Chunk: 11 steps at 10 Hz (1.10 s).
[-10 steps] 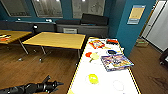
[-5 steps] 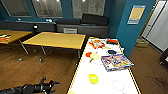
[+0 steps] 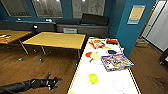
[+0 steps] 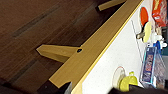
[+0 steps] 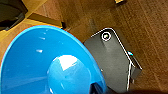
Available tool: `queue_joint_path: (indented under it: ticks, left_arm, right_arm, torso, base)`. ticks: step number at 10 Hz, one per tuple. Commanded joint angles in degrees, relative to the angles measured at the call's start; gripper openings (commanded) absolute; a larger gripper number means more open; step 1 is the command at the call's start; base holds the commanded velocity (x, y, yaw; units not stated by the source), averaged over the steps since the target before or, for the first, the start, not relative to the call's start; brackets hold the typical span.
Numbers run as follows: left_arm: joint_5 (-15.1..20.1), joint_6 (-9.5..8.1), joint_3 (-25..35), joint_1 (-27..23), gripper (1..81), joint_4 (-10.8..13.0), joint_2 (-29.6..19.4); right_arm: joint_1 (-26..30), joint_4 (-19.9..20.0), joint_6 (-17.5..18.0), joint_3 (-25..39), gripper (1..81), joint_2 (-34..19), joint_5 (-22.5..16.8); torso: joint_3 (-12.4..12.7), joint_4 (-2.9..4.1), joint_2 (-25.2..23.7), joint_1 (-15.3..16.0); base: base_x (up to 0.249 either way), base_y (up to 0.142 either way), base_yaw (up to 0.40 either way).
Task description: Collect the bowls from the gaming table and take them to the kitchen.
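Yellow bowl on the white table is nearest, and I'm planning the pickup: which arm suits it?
Probably the left: its claw hangs beside the table's edge near the yellow bowl, while a blue bowl looms at the right wrist.

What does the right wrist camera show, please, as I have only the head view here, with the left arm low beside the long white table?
Observer: A blue bowl sits very close to that camera, its glossy inside facing the lens, above the brown wooden floor. I cannot tell whether it is gripped.
Operator: Thank you. Could you tell me what the left wrist camera adds about the table?
Observer: It looks along the side of the gaming table and shows a wooden rail under the yellow edging, with a small dark hole in it. A yellow-green bowl lies on the white top.
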Motion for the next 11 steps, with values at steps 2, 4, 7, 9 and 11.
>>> queue_joint_path:
  ticks: [2,4,7,9,11]
  left_arm:
    - [5.05,0.03,-3.02,-8.77,81.1,2.39,1.5]
    - [6.3,0.03,-4.17,-9.57,81.1,2.57,3.27]
    - [6.39,0.03,-4.6,-9.83,81.1,2.65,4.5]
    - [6.39,0.03,-4.69,-9.83,81.1,2.65,4.41]
    - [6.21,0.11,-5.13,-10.09,81.1,2.57,5.28]
  right_arm:
    - [2.27,-1.32,-0.24,0.58,1.0,-2.64,-2.82]
    - [2.27,-1.41,-0.33,0.58,1.0,-2.64,-2.83]
    - [2.27,-1.49,-0.33,0.58,1.0,-2.81,-2.83]
    - [2.28,-2.2,-0.24,0.66,1.0,-2.72,-2.83]
    - [2.45,-2.2,-0.24,0.84,1.0,-2.9,-2.83]
  torso:
    - [0.0,0.0,0.0,0.0]
    - [-2.08,0.0,0.02,0.0]
    - [-5.72,0.0,0.02,0.0]
    - [-4.98,0.0,0.05,0.02]
    - [-6.97,0.0,0.09,0.06]
  base:
    - [0.0,0.0,0.0]
    - [0.0,0.0,0.0]
    - [0.0,0.0,0.0]
    - [0.0,0.0,0.0]
    - [0.0,0.0,0.0]
